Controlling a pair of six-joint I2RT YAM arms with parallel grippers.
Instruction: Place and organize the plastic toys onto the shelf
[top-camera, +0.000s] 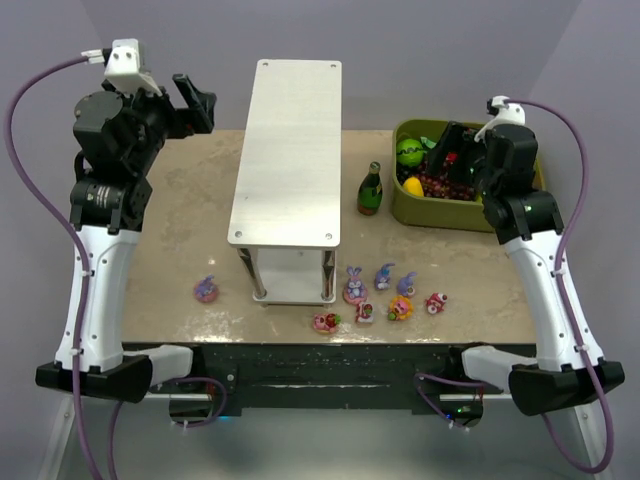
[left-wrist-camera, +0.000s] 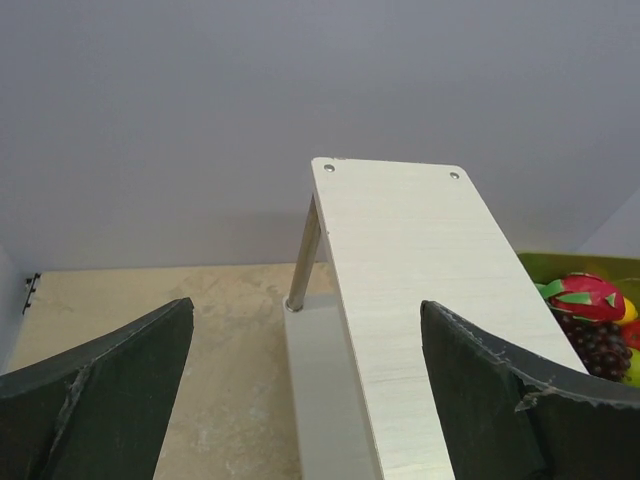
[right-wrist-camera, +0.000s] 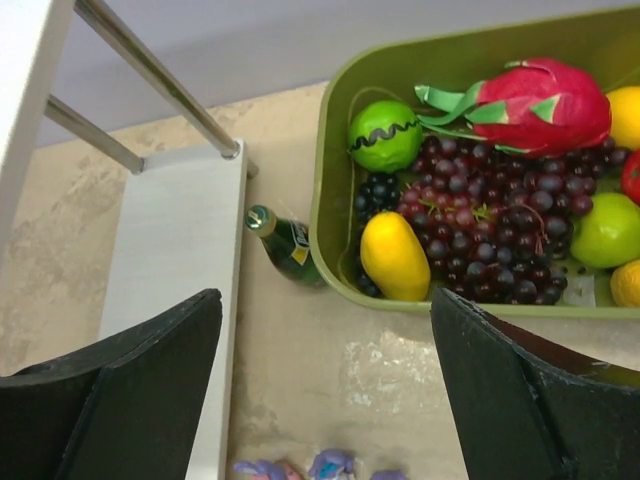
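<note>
Hanging high, left fingers (left-wrist-camera: 100, 390) and right fingers (right-wrist-camera: 520, 400) spread wide, empty. Reach slowly for the plastic toys (top-camera: 384, 277) by the desk's (top-camera: 170, 260) near edge; pinch gently.

Bright even overhead light; soft shadows; mild sheen on shelf (top-camera: 288, 150) top; sharp focus.

Plain lilac-grey walls (top-camera: 450, 50), mottled beige tabletop (top-camera: 180, 250)

An olive-green bin (top-camera: 440, 214) is set at the far right of the beige tabletop (top-camera: 180, 230). It is filled with a pink dragon fruit (right-wrist-camera: 530, 100), dark grapes (right-wrist-camera: 490, 230), a yellow mango (right-wrist-camera: 394, 257) and a green apple (right-wrist-camera: 605, 230). A dark green bottle (top-camera: 370, 190) is stood upright just beside it.
</note>
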